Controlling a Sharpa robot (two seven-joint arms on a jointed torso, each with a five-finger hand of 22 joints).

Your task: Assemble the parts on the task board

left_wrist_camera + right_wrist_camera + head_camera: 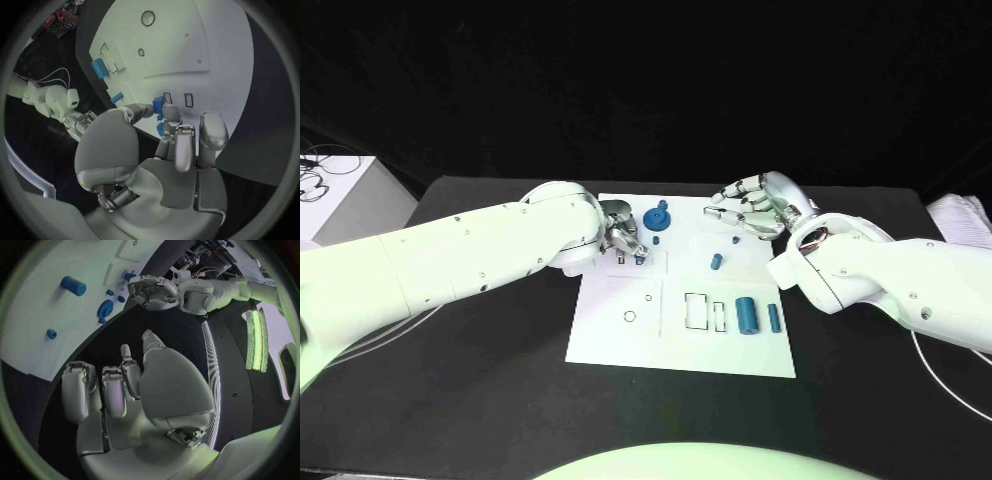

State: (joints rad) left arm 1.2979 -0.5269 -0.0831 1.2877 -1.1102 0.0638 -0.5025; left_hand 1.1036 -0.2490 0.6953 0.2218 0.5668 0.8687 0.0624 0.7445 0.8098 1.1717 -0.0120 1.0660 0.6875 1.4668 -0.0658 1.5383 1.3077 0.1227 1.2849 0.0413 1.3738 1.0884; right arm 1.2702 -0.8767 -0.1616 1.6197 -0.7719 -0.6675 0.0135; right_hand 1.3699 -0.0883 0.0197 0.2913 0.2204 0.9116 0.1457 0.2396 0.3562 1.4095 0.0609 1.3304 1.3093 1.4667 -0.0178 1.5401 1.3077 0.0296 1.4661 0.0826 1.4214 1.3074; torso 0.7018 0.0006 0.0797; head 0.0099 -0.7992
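Blue part (158, 105) pinched in left hand (620, 237) fingertips over task board (625, 340) far-left slots. Right hand (759, 207) empty, fingers loosely apart, far right. Risk: tilted part jams or slips.

The task board (682, 345) lies flat at the middle of the counter (488, 400). At its far edge the gear-shaped part (658, 217) sits just right of the left hand (623, 236), whose fingers (170, 116) hold a small part (158, 105) over the board's far left area, while the right hand (759, 208) hangs over the far right corner. Two cylinders (759, 315) lie side by side in the board's right half, nearer the robot, with a smaller peg (715, 262) between them and the gear-shaped part.
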